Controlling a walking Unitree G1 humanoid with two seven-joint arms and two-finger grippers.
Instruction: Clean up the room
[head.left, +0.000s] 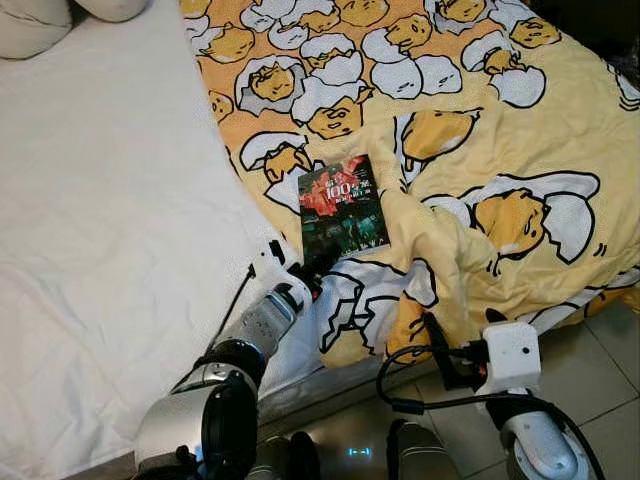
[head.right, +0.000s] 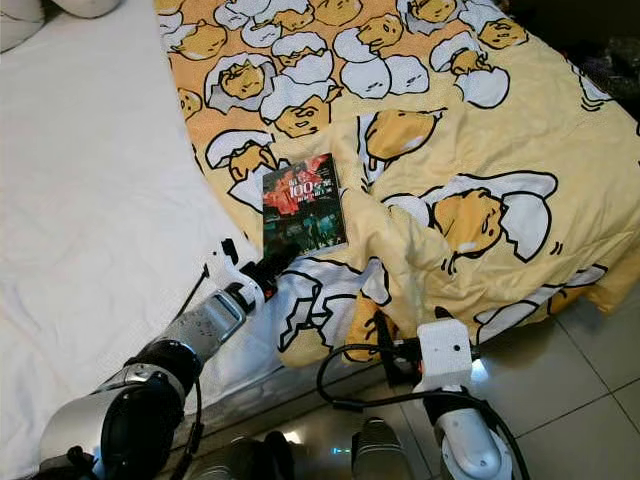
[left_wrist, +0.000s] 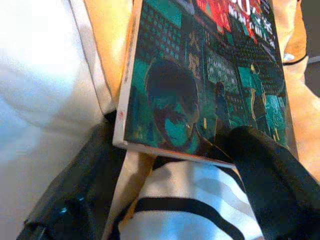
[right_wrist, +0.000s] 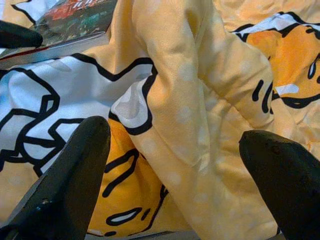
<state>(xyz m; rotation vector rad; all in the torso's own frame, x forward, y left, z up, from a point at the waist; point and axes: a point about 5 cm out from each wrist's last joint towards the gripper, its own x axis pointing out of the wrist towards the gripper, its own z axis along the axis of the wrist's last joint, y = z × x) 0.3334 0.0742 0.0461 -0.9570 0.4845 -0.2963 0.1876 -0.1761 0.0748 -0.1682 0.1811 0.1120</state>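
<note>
Lying on a yellow cartoon quilt (head.left: 500, 130) atop the bed (head.left: 100, 230): a dark-covered book (head.left: 343, 206). At its near edge, left hand (head.left: 312, 272), fingers parted around the corner. Right hand (right_wrist: 175, 165) spread wide just beside quilt folds.

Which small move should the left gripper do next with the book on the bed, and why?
Probably close the jaws on the book. The left gripper is at its near edge on the yellow blanket, and in the left wrist view one finger lies over the cover while the other sits beside and below the edge, so the jaws look open around it. The right gripper hovers open over the blanket.
</note>
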